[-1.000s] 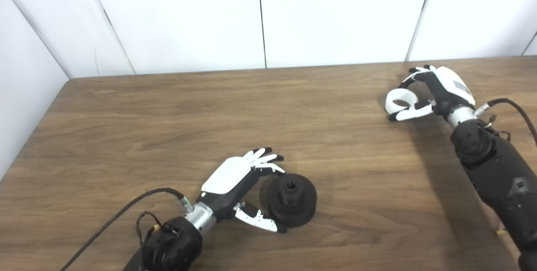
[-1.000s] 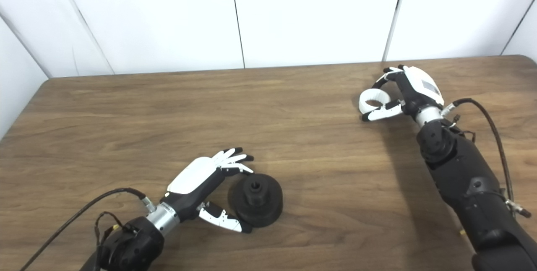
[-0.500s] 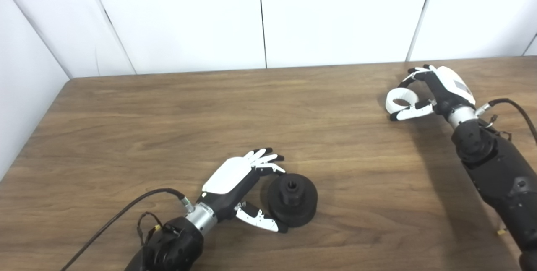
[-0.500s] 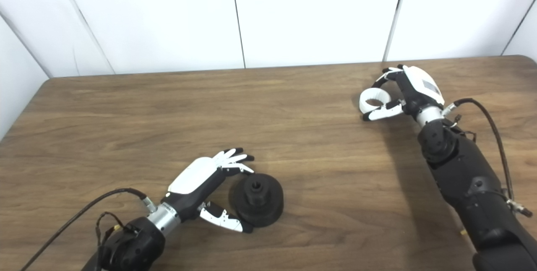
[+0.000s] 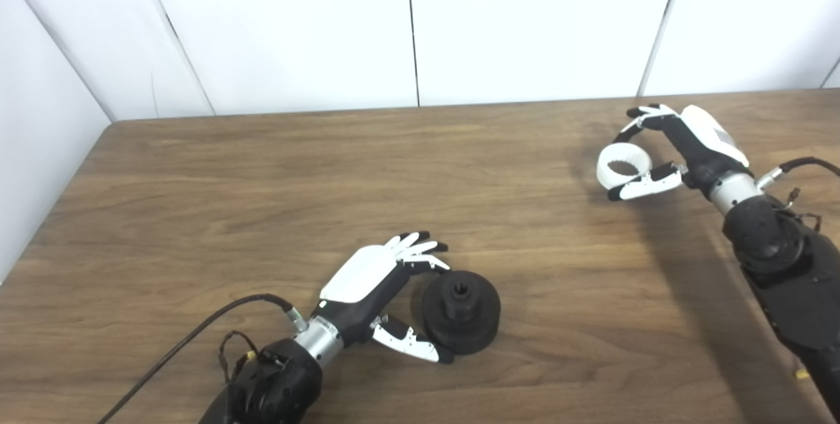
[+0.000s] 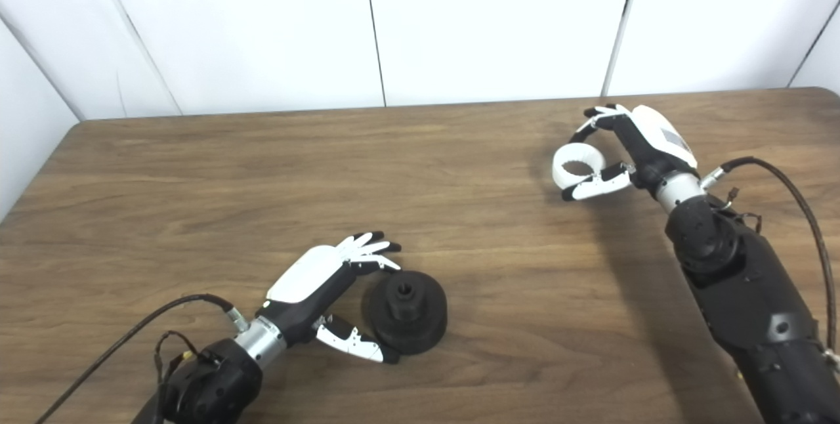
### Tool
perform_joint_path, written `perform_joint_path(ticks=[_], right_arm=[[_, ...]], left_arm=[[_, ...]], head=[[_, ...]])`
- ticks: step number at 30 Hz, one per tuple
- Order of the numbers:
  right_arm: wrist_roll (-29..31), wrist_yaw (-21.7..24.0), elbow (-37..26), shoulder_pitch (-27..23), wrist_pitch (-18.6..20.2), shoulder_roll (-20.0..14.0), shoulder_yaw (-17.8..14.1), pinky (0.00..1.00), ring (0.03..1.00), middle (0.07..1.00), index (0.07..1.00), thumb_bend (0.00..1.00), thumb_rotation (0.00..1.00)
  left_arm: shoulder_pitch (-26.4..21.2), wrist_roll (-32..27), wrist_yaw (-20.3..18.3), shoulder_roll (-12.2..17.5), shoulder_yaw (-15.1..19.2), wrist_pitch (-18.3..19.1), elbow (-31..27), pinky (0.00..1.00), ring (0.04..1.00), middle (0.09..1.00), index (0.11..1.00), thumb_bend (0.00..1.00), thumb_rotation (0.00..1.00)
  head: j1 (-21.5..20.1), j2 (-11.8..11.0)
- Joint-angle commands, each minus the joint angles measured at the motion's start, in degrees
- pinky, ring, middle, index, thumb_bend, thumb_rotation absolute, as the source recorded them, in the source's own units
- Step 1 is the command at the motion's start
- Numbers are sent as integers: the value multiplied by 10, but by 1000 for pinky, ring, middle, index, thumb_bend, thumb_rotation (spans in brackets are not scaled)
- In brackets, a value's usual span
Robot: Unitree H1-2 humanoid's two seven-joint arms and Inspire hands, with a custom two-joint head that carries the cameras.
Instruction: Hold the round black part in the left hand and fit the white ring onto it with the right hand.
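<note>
The round black part [image 5: 461,311] with a raised hub stands on the wooden table [image 5: 262,181] near the front middle. My left hand [image 5: 377,286] lies just left of it, open, with the fingers [image 5: 420,253] by its far-left rim and the thumb [image 5: 410,345] by its near-left rim. I cannot tell whether it grips the part. My right hand [image 5: 676,148] at the far right is shut on the white ring [image 5: 623,165], pinched between fingers and thumb and held above the table. The ring also shows in the right eye view [image 6: 577,165].
White wall panels [image 5: 407,23] rise behind the table's far edge. A black cable [image 5: 190,345] trails from the left wrist across the front left of the table. Another cable [image 6: 794,194] loops off the right forearm.
My right hand has risen a little with the white ring and edged toward the left. The left hand and the black part have stayed put. The view has shifted slightly.
</note>
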Motion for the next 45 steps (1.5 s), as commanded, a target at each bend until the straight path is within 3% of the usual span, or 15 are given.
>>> perform_joint_path(ticks=[1,10,18,32,45], right_arm=[[8,14,-42,-12,7,-15,-12,940,963,878,488,525,146],[31,84,-191,23,54,-6,-14,944,977,893,488,525,141],[20,133,-294,33,104,23,21,931,964,892,488,525,143],[6,173,-361,60,134,93,81,934,983,903,488,525,147],[6,192,-374,75,133,105,98,994,1000,912,488,525,149]], left_arm=[[-6,21,-7,0,-9,1,13,1000,991,916,664,871,338],[-9,23,-8,-2,-10,2,14,1000,993,916,664,867,358],[-8,19,-4,-5,-9,1,18,1000,992,916,661,872,343],[-6,19,-3,-6,-7,-1,18,1000,991,915,662,871,328],[-7,20,0,-10,-6,-2,20,1000,990,913,655,869,322]], head=[[1,0],[2,1],[2,1],[0,5],[1,8]])
